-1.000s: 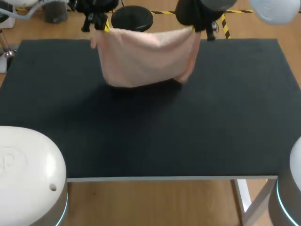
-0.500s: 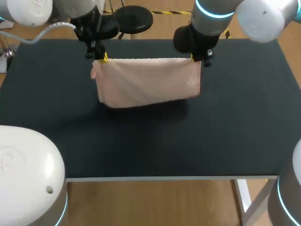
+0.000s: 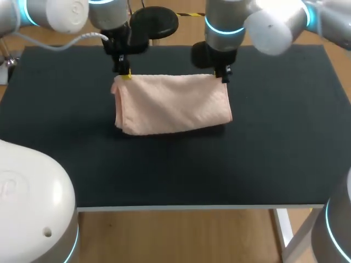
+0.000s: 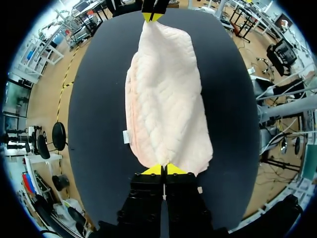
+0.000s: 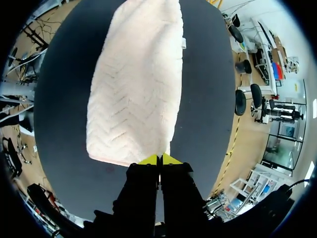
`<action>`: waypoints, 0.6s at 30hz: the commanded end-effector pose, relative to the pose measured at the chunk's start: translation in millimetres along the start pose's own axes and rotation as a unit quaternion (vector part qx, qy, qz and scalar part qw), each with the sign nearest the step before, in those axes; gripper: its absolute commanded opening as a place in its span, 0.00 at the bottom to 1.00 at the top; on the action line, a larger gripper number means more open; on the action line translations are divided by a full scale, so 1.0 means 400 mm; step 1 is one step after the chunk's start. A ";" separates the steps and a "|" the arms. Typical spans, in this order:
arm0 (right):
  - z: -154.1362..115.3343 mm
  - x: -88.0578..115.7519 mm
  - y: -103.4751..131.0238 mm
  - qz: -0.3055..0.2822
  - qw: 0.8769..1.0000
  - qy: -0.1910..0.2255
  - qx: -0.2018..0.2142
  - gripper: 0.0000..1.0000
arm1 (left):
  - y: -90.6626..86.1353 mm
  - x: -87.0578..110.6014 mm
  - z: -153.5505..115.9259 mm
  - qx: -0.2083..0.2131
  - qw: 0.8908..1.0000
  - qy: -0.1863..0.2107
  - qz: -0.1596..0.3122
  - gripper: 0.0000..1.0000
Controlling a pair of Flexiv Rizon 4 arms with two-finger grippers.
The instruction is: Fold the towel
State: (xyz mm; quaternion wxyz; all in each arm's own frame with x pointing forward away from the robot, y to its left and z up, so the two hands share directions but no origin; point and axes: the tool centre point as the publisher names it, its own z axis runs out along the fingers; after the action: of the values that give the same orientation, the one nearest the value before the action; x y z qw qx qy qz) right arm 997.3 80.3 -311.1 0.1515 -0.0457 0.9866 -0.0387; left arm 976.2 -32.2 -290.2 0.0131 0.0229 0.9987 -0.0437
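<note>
A peach-pink towel [image 3: 173, 104] lies folded in two on the black table [image 3: 274, 148], its fold toward the front. My left gripper [image 3: 125, 75] is shut on the towel's far left corner. My right gripper [image 3: 220, 76] is shut on the far right corner. In the left wrist view the towel [image 4: 166, 104] stretches ahead from my left gripper [image 4: 163, 170] to the right arm's yellow fingertips [image 4: 152, 16]. In the right wrist view my right gripper [image 5: 159, 159] pinches the corner of the towel [image 5: 136, 89], which runs away across the table.
The white base of my left arm [image 3: 33, 208] fills the near left corner, and the right arm's base [image 3: 337, 224] stands at the near right. The table's front edge [image 3: 203, 207] runs across below the towel.
Both arms have come toward the front and down with the towel. It hung in the air at the far edge; now it lies flat and folded on the table.
</note>
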 end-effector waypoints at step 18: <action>0.089 -0.089 0.003 0.037 0.999 0.004 0.011 1.00 | 0.025 -0.143 0.067 0.044 0.998 0.034 0.013 1.00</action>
State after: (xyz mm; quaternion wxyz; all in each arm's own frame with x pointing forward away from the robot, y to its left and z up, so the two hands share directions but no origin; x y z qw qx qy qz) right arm 1048.4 89.8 -346.7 0.1388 -0.0081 0.9889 -0.0519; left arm 1036.7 -36.0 -323.3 -0.0235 0.0372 0.9965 -0.0707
